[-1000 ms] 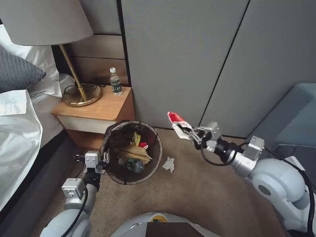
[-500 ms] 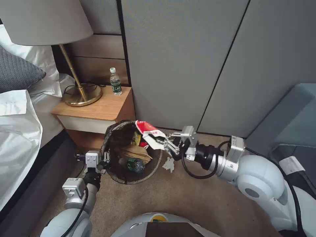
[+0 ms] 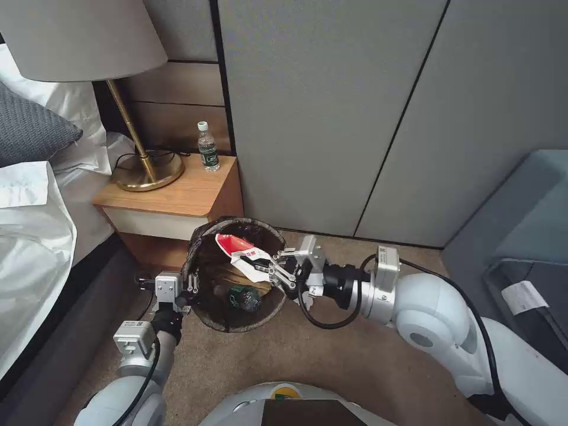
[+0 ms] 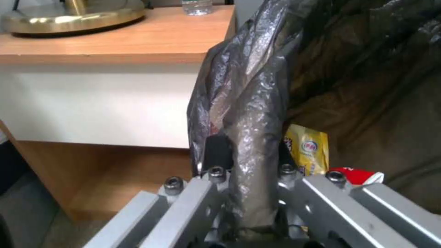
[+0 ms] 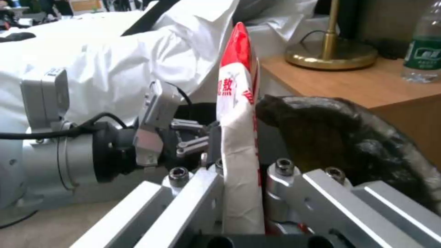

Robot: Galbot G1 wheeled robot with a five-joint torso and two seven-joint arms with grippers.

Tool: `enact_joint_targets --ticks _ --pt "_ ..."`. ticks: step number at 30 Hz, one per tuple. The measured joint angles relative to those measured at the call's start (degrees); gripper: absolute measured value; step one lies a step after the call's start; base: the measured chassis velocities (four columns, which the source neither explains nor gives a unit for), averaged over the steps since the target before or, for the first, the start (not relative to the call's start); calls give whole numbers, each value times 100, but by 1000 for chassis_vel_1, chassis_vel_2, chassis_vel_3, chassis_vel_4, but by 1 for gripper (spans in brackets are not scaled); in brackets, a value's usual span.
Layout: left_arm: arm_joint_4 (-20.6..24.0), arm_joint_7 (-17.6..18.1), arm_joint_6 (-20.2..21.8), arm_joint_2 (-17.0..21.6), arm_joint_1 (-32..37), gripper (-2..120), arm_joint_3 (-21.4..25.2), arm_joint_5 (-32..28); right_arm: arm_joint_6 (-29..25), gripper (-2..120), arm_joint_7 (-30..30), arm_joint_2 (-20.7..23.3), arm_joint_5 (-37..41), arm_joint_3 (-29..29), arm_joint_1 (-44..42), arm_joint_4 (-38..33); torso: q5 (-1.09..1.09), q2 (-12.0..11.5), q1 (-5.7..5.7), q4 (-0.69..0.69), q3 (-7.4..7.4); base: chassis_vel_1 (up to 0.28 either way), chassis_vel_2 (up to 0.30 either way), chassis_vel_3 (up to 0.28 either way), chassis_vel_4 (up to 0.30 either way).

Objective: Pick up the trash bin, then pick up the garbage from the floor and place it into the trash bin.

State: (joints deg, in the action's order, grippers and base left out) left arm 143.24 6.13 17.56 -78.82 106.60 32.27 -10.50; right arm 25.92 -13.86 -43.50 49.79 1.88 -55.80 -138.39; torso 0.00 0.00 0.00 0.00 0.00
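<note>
**Q:** What does the right gripper (image 3: 264,269) carry, and where?

**A:** Its jaws are closed on a flattened red-and-white paper cup (image 3: 239,253). In the right wrist view the cup (image 5: 239,137) rises straight out from between the two fingers, pinched at its white lower end, the red end farthest from the jaws. Seen from the head camera, cup and fingertips lie over the open mouth of the trash bin (image 3: 204,312), the cup reaching across toward the far rim.

**Q:** How is the bin held?

**A:** The left gripper (image 3: 188,288) clamps the left rim. In the left wrist view its jaws are narrow, gripping the wall and the folded dark bag liner (image 4: 248,113): one finger lies outside the wall, the other inside.

**Q:** What lies inside the bin, beyond the left jaws?

**A:** A yellow snack wrapper (image 4: 307,151) just past the inner finger, and beside it a small piece of red-and-white litter (image 4: 356,175). The head view adds a green-labelled bottle (image 3: 239,297) and a brown paper bag (image 3: 228,275) beneath the right gripper's cup.

**Q:** And the surroundings?

**A:** The bin sits beside a wooden nightstand (image 3: 177,195) bearing a brass lamp base (image 3: 148,171) and a water bottle (image 3: 207,148). Carpet (image 3: 343,361) lies beneath both arms.
</note>
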Motion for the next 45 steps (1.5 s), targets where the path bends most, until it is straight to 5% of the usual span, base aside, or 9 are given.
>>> enact_joint_targets --ticks 8,33,45 --pt "0 -9 -2 -18 20 3 -8 24 78 2 237 -142 -250 -269 63 136 0 0 0 -1 0 0 0 0 0" --pt "0 -25 -16 -31 14 3 5 25 98 95 496 -309 -567 -430 104 148 0 0 0 0 0 0 0 0 0" --pt "0 -33 -22 -56 14 3 -3 46 28 100 580 -73 4 268 5 -330 1 0 0 0 0 0 0 0 0"
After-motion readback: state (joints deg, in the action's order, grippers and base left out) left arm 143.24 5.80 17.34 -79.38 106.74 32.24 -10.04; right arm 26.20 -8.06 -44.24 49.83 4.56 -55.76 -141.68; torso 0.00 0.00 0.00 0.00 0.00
